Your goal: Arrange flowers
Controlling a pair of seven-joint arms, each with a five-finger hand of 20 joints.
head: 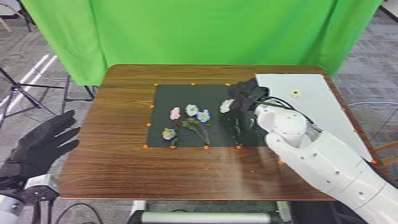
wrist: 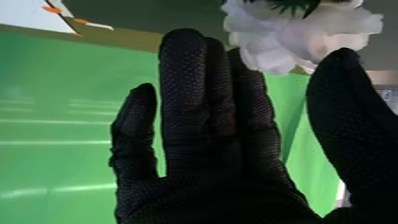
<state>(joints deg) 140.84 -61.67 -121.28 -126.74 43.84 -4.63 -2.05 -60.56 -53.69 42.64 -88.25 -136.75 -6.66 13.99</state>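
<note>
Left of the table (head: pixel 107 172), my left hand (head: pixel 37 146) hangs empty, fingers straight. Beyond a blue flower (head: pixel 203 116) on the dark mat (head: pixel 168 93), my right hand (head: pixel 248 91), thumb wide, is beside the white flower (head: pixel 226 105); contact I can't judge. Closing off-centre might crush petals; dragging low could sweep the blue one askew.

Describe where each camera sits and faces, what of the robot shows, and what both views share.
Head view: on the robot's head, facing forward and down at the table; left hand, right hand and arms show.
Right wrist view: on the right wrist, looking along that hand to a pale flower.
Shared: right hand, green curtain.
</note>
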